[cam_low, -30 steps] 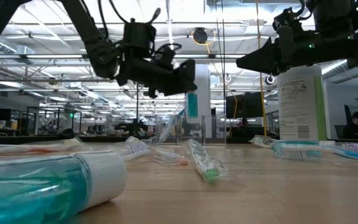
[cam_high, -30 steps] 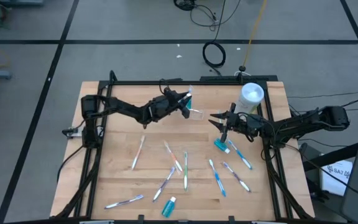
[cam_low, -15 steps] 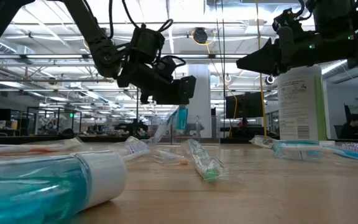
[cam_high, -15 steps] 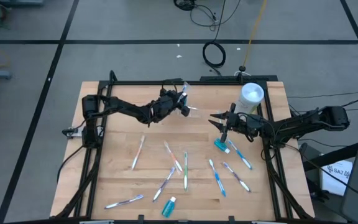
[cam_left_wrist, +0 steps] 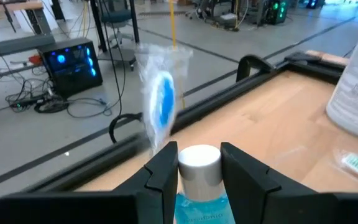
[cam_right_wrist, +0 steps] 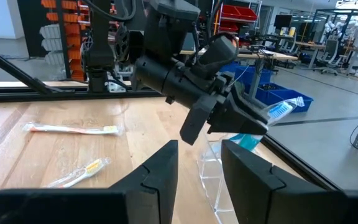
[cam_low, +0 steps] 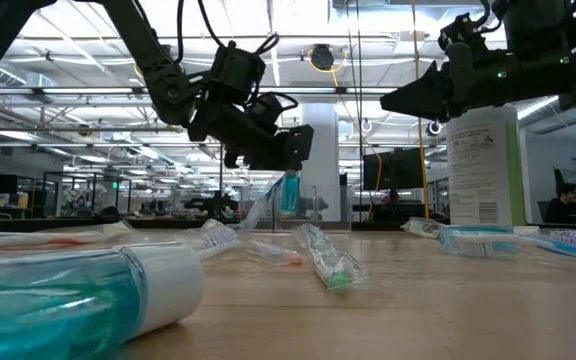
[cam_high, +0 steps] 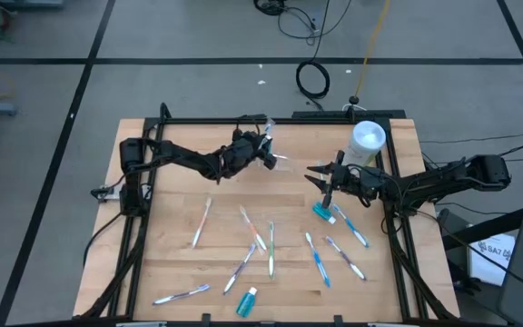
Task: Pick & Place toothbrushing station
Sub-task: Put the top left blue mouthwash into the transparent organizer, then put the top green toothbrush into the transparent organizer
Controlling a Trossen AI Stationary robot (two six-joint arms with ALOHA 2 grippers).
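Nearest the front edge of the tabletop [cam_high: 171,259] lies a spare blue mouthwash bottle [cam_low: 78,290], and loose wrapped toothbrushes [cam_high: 271,250] are scattered across the middle, none of them touched. Toward the far edge, the left gripper [cam_high: 263,150] has its fingers [cam_left_wrist: 166,168] closed on the white cap of a small blue bottle [cam_left_wrist: 197,190]. It carries the bottle just above the clear holder [cam_high: 278,162], which already has a wrapped toothbrush [cam_left_wrist: 160,102] standing in it.

Over the last second the left arm has drawn back toward the far edge and tipped the bottle lower over the holder; in the last half second it has barely moved. I judge the bottle is being lined up for lowering into the station and that the placing is not yet done.

The right gripper [cam_high: 320,177] hangs near the right side beside the tall white bottle [cam_high: 368,141], with its fingers [cam_right_wrist: 154,171] parted on nothing, exactly as it was a second ago.
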